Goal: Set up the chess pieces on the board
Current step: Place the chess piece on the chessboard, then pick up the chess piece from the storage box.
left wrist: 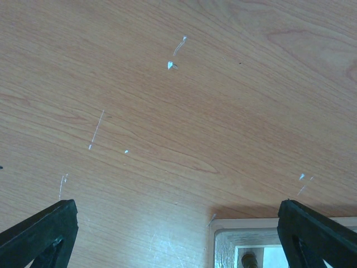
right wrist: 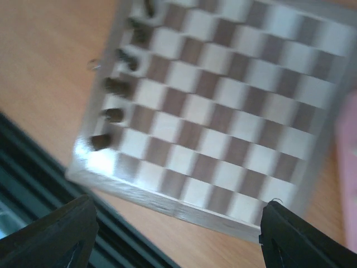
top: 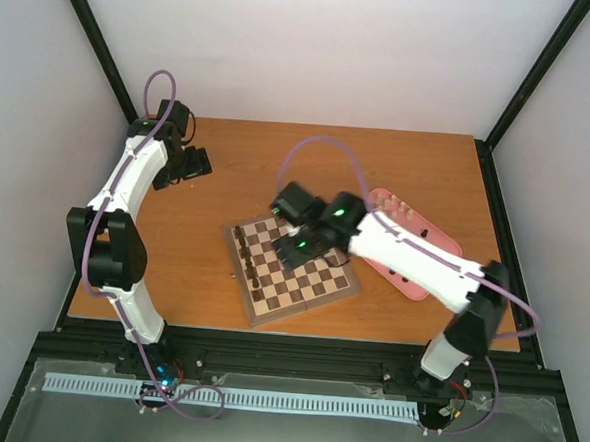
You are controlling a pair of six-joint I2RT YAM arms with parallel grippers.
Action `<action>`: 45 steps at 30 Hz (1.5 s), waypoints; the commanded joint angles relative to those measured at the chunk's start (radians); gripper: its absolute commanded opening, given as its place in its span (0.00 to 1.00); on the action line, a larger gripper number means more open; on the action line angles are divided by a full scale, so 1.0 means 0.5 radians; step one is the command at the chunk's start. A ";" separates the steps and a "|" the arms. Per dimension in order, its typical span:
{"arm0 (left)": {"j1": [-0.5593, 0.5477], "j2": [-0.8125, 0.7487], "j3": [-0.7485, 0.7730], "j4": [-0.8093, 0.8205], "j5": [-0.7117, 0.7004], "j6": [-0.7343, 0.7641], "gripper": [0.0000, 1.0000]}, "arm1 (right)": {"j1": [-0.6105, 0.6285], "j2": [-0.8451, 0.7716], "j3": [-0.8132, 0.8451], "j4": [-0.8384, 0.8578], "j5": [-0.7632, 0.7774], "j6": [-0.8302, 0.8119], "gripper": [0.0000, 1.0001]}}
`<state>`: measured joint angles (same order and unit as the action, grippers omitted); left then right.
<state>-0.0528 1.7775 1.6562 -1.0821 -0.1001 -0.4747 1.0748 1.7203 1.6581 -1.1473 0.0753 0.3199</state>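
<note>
The chessboard [top: 316,287] lies mid-table, tilted; it also fills the right wrist view [right wrist: 223,111]. Several dark brown pieces [top: 248,263] stand along its left edge, and they also show in the right wrist view [right wrist: 114,86], blurred. Pale cream pieces [top: 401,209] stand in a pink tray [top: 424,281] right of the board. My right gripper [top: 288,208] hovers over the board's far part, open and empty; its jaws stand wide apart [right wrist: 178,240]. My left gripper [top: 183,164] rests at the far left of the table, open and empty [left wrist: 178,234].
Black frame posts rise at the table's back corners. The left wrist view shows scratched bare tabletop [left wrist: 167,111] and a corner [left wrist: 234,245] of the chessboard. A dark rail [right wrist: 33,184] runs past the board's near edge.
</note>
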 commanded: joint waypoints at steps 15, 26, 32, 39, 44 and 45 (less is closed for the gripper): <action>-0.014 0.025 0.121 -0.033 0.066 0.006 1.00 | -1.703 -0.573 -1.134 0.039 0.128 0.297 0.74; -0.011 0.066 0.144 -0.048 0.047 0.011 1.00 | -1.892 -0.450 -1.468 0.346 -0.116 0.203 0.65; -0.014 0.074 0.142 -0.052 0.027 0.010 1.00 | -1.997 -0.345 -1.485 0.440 -0.170 0.131 0.53; -0.013 0.099 0.156 -0.063 0.009 0.011 1.00 | -2.027 -0.243 -1.460 0.507 -0.242 0.073 0.50; -0.013 0.122 0.175 -0.069 0.017 0.011 1.00 | -2.026 -0.211 -1.465 0.524 -0.244 0.075 0.37; -0.014 0.128 0.181 -0.072 0.019 0.011 1.00 | -2.027 -0.205 -1.464 0.522 -0.248 0.082 0.32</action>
<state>-0.0528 1.8225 1.6974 -1.1007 -0.0834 -0.4747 0.0715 1.6016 0.9264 -0.9054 -0.0395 0.3595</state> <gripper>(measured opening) 0.997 0.393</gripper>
